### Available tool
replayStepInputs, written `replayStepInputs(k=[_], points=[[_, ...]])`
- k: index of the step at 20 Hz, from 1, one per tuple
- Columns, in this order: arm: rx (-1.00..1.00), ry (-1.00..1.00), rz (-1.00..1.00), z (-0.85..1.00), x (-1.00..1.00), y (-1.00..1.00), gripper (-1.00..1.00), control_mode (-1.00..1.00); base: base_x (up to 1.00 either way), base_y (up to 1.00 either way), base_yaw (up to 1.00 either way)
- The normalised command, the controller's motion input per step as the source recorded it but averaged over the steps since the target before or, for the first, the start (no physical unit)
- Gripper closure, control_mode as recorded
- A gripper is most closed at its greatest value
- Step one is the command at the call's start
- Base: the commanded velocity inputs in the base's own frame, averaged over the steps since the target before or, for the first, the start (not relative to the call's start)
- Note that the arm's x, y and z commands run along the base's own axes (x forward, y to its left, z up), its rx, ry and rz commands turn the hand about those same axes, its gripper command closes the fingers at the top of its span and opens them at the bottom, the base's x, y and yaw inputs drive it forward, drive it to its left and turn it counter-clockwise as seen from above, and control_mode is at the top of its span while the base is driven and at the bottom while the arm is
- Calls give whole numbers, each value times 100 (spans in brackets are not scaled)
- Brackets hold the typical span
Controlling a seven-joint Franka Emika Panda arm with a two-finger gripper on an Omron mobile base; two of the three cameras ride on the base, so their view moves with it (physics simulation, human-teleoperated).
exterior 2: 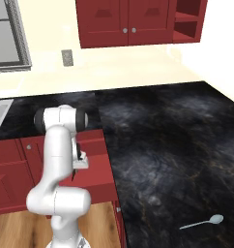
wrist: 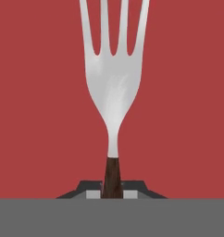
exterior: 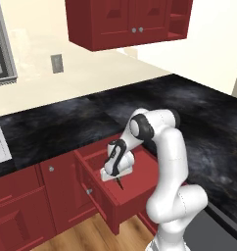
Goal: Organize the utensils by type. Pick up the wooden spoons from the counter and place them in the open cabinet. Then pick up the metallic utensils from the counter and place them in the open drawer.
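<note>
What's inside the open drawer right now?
The gripper hangs inside the open drawer, holding the fork by its dark handle over the red floor. The arm hides part of the drawer's interior.

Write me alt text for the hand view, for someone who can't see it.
A silver fork with a dark brown handle points straight up the picture, its handle clamped between the gripper fingertips at the bottom. Behind it is the flat red inside of the open drawer.
</note>
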Motion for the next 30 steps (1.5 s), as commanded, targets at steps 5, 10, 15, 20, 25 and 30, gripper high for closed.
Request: replayStepInputs(k=[5, 10, 15, 20, 25, 30], points=[[0, 7, -4, -5, 3, 0, -100, -100, 0, 0, 0], [0, 0, 0, 18, 0, 0, -100, -100, 0, 0, 0], [0, 0, 0, 72, 0, 0, -100, -100, 0, 0, 0], [0, -1, -6, 78, -35, -5, -100, -100, 0, 0, 0], [0, -2, -14, 78, -38, -20, -100, -100, 0, 0, 0], [0, -5, -19, 85, -28, -23, -100, -100, 0, 0, 0]])
